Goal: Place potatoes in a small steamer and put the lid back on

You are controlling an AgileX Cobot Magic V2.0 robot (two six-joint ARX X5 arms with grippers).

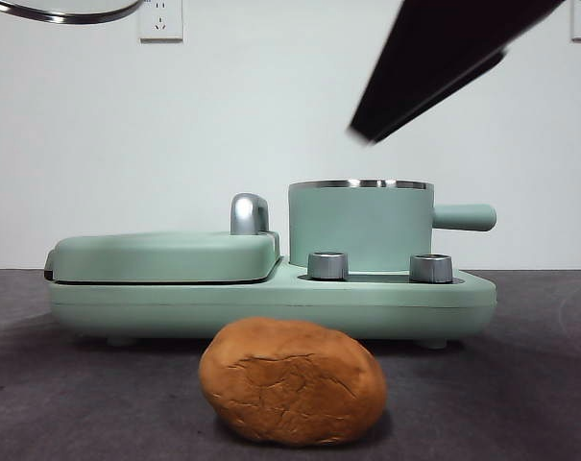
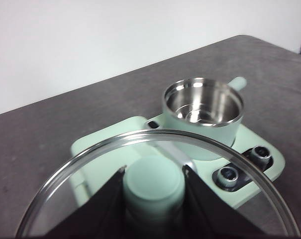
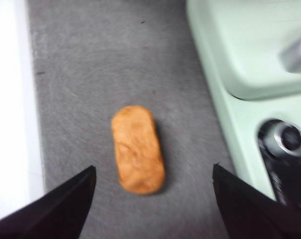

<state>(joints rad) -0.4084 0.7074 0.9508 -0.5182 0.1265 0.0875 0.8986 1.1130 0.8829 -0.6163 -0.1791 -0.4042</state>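
Note:
An orange-brown potato (image 1: 292,381) (image 3: 138,148) lies on the grey table in front of the appliance. The small steamer (image 1: 360,224) (image 2: 203,110) stands uncovered on the appliance's right side, its steel inside bare. My left gripper (image 2: 153,186) is shut on the green knob of the glass lid (image 2: 90,159), held high above the appliance; the lid's rim (image 1: 64,13) shows at the front view's top left. My right gripper (image 3: 152,181) is open above the potato, jaws wide on either side and not touching it. Its arm (image 1: 444,58) enters from the top right.
The mint-green appliance base (image 1: 271,300) carries a flat griddle (image 1: 165,254) with a chrome handle (image 1: 249,213) on the left and two steel dials (image 1: 328,265) at the front. A white wall with sockets stands behind.

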